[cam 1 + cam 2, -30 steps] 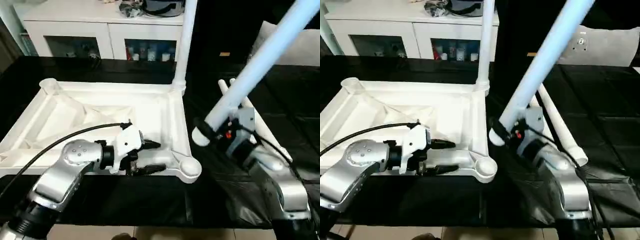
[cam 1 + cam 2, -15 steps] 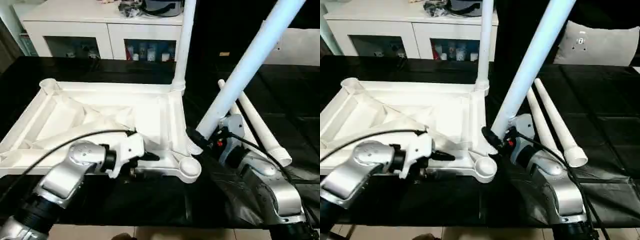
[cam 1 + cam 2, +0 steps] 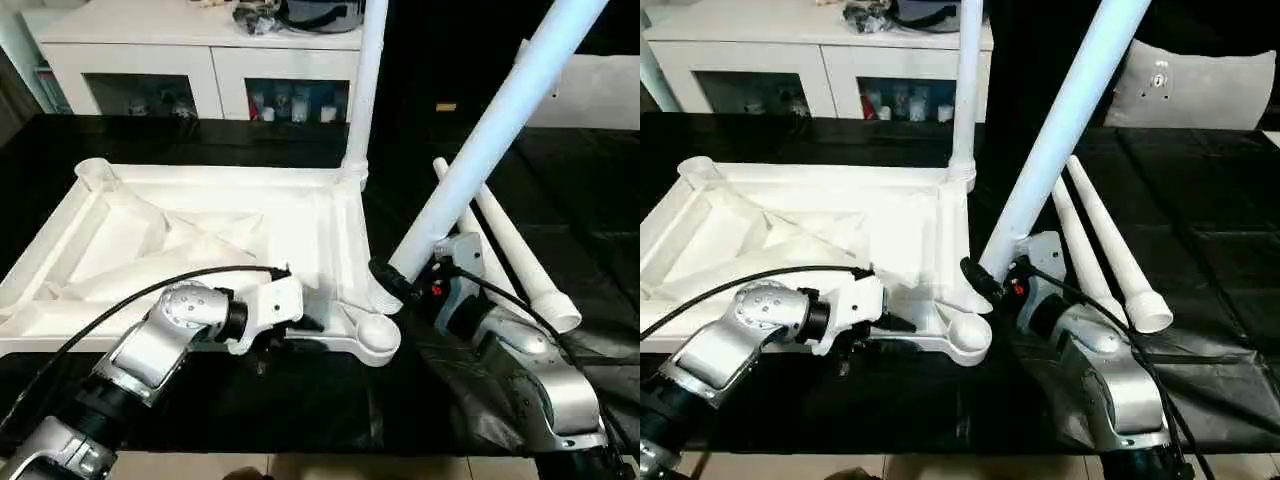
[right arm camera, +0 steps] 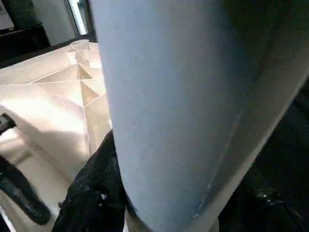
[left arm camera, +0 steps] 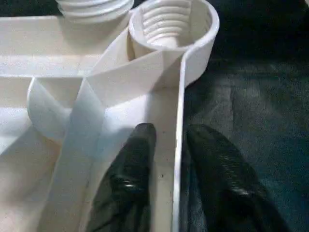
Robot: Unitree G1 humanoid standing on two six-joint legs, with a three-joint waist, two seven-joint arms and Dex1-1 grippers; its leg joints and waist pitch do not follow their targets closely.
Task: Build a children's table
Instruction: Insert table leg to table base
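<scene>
While the upturned tabletop (image 3: 200, 240) lay ribbed side up on the black-covered work surface (image 3: 560, 180), with one leg (image 3: 362, 90) already standing in its far right socket, the left gripper (image 5: 164, 159) was closing on the near rim wall: one of its fingers (image 5: 128, 179) sat inside the rim, the other outside, just left of the empty near right socket (image 3: 374, 334). The right gripper (image 3: 392, 284) was closed on the lower end of a second leg (image 3: 490, 140), which slanted up and to the right, its foot just right of that socket and not yet in it. Two spare legs (image 3: 1110, 250) lay side by side on the right. Judgement: the plastic parts look light and stiff but smooth, so slippery; the long leg levers hard on a low grip, and the threaded socket probably wants a straight entry, so holding near the foot and bracing the rim seems right. Compared with a second earlier, the held leg had come down and left from above the spare legs to the socket corner, standing steeper, and the left gripper had lowered over the rim.
</scene>
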